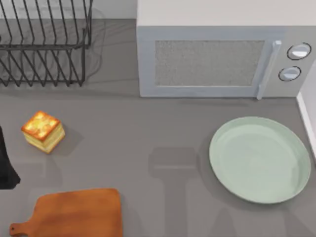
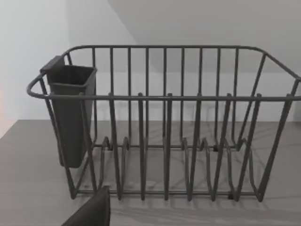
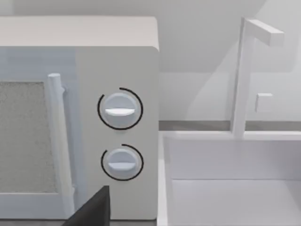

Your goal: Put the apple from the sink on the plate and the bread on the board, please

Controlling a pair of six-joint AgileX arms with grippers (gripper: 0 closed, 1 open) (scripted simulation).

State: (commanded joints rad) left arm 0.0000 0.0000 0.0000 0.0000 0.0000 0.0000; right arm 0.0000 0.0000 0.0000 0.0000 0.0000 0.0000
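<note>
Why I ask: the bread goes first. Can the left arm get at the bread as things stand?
Probably yes. The bread sits alone on open counter at the table's left, apart from the board and the dish rack, with nothing over it. The left arm is at that edge.

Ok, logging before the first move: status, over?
Bread on counter, left of plate, off the board. Plate bare. Left arm at left edge, near the rack. Right wrist view faces microwave and sink.
</note>
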